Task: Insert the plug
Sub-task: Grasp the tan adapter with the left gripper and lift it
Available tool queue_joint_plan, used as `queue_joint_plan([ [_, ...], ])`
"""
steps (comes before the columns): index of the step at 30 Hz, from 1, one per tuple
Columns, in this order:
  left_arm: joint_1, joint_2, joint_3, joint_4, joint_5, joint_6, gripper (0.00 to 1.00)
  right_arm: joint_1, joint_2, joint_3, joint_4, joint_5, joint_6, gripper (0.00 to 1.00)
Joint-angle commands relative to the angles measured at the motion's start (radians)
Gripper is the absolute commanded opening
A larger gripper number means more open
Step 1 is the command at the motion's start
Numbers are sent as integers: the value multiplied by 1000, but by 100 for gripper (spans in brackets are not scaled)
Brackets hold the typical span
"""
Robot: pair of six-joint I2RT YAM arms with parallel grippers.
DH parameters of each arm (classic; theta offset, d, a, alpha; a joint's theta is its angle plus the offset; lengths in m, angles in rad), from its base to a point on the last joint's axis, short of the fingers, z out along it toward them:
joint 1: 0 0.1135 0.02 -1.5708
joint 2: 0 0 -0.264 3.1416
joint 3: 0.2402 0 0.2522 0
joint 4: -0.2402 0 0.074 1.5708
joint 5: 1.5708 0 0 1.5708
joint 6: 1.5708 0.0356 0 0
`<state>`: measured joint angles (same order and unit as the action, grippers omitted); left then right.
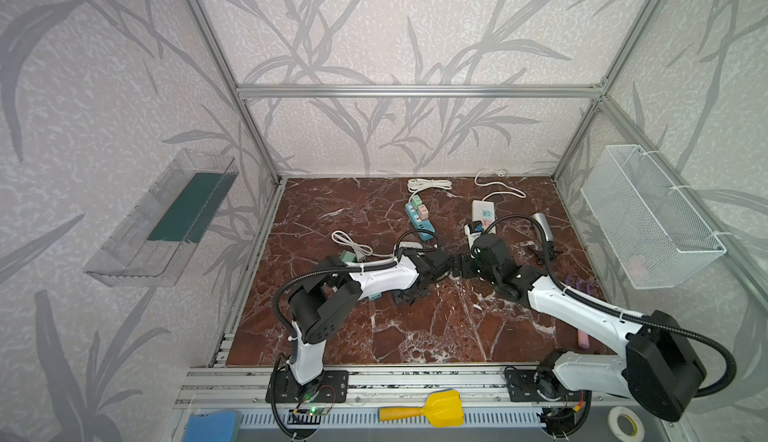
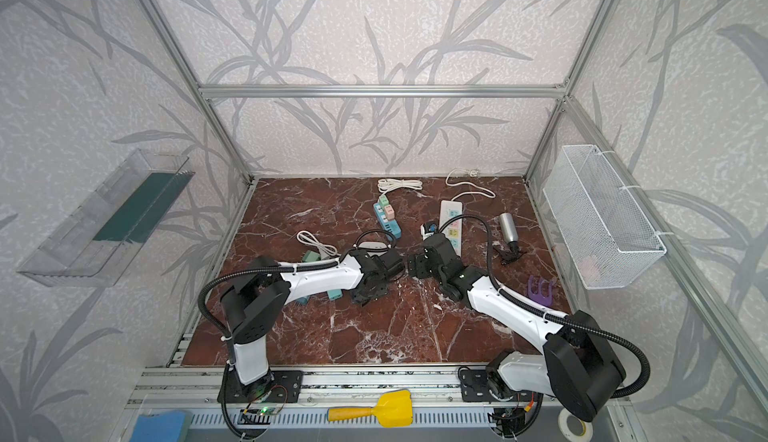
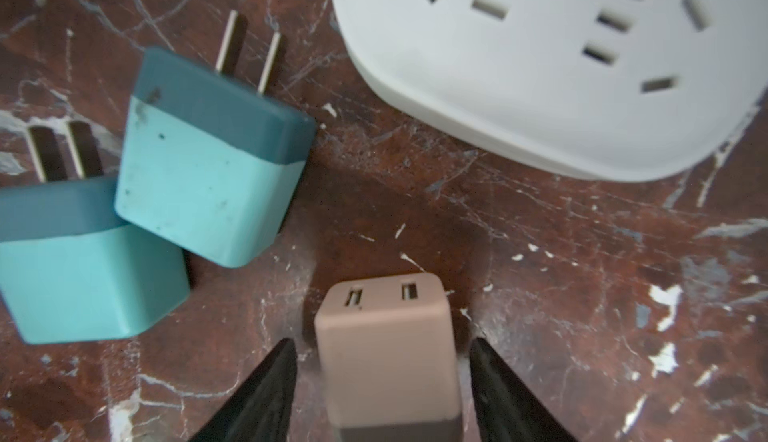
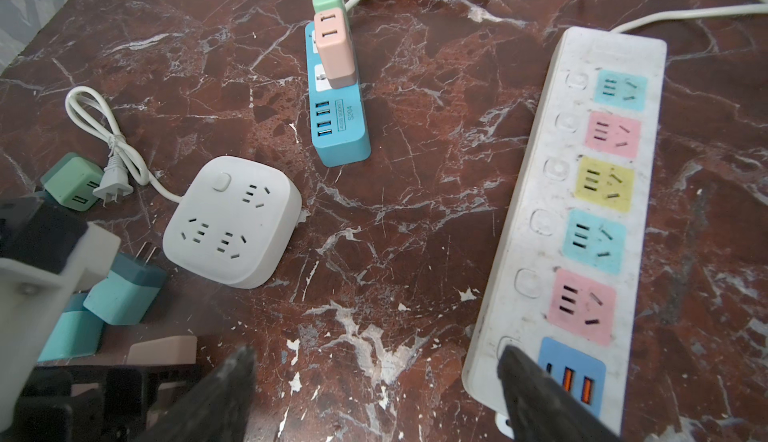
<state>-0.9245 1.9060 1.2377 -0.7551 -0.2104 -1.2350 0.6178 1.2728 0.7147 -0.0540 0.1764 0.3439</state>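
The pink plug (image 3: 386,352) lies on the marble table (image 3: 561,294), USB slots pointing away from the wrist. The left gripper (image 3: 383,342) straddles it, partly spread, with a gap showing on each side, so nothing is pinched. Teal plugs (image 3: 208,161) lie just beside it, and the white square socket block (image 3: 540,87) lies near. The right gripper (image 4: 374,350) gapes wide and empty, one finger over the end of the long white strip (image 4: 582,211).

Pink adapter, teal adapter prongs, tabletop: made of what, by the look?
Pink adapter: matte plastic, likely; even colour, soft rounded edges.
Teal adapter prongs: bare metal; flat, pale, glinting.
Tabletop: red-brown marble pattern with white veins, finely scratched; stone or printed laminate, cannot tell.
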Motion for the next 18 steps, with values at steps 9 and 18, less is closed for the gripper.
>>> queue_joint_plan([
  [9,25,-28,-53,15,-29,55,46,-4,-20,-8,13,14,-2,89],
  [18,12,-272,-41,165,-55,424,25,-4,-50,-23,14,52,19,89],
])
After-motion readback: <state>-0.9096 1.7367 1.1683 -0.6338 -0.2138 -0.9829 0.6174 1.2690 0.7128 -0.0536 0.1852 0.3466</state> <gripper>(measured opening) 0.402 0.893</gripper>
